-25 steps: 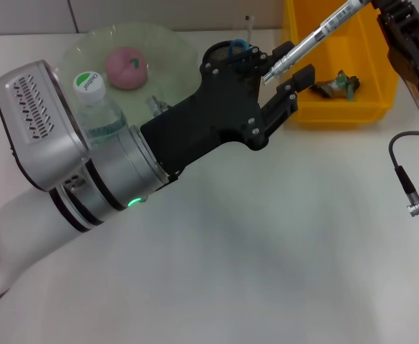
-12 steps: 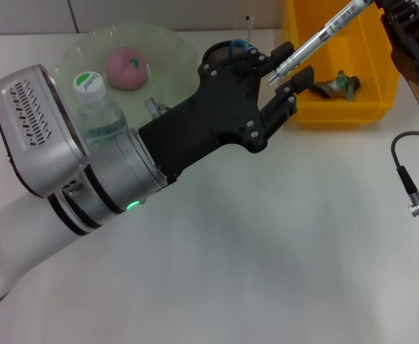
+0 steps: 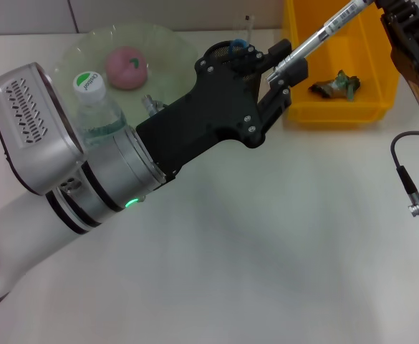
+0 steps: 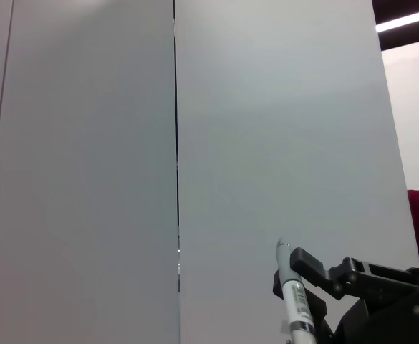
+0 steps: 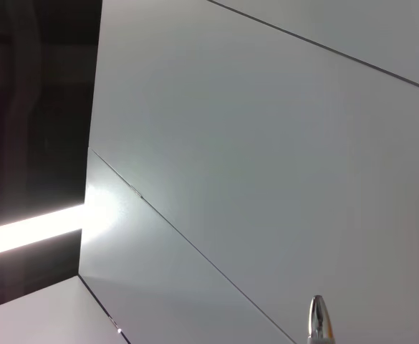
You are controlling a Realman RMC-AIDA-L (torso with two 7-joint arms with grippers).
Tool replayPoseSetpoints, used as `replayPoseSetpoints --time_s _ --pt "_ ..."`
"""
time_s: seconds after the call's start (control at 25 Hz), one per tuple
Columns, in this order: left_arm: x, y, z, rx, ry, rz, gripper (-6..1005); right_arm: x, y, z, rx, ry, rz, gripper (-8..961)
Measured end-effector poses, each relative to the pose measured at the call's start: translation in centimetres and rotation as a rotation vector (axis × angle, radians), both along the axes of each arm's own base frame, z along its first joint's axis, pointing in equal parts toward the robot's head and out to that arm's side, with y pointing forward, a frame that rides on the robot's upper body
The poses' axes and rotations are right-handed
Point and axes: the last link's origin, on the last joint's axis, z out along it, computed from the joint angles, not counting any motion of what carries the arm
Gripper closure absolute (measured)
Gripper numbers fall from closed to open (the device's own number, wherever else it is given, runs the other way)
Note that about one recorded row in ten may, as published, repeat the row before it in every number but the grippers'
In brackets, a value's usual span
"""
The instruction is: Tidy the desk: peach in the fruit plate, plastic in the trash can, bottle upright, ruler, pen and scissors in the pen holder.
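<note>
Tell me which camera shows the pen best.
The head view: nearly the whole pen shows, slanting between the left gripper and the right gripper over the yellow bin. The left wrist view shows only one end; the right wrist view only a tip.

pen (image 3: pixel 316 39): glossy silver-grey plastic (metal tip) | bin (image 3: pixel 377 86): smooth yellow plastic | table (image 3: pixel 281 244): matt

Evenly and brightly lit from above; soft, faint shadows on the pale surface (image 3: pixel 266 251). Bright glare strip (image 5: pixel 30 233) in right wrist view; dark corner beside it.
</note>
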Motion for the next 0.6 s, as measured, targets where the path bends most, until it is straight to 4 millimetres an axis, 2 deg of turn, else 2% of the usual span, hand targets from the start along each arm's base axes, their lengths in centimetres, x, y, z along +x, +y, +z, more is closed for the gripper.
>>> replayPoseSetpoints --time_s 0.24,0.6 --pt "-0.03 -0.06 -0.04 -0.002 0.0 0.001 817 0.03 0.04 -0.05 -0.002 -0.002 -0.003 752" --pt "-0.13 -0.11 -0.09 0.001 0.007 -0.002 818 -0.2 0.13 -0.23 -0.015 -0.012 0.01 712"
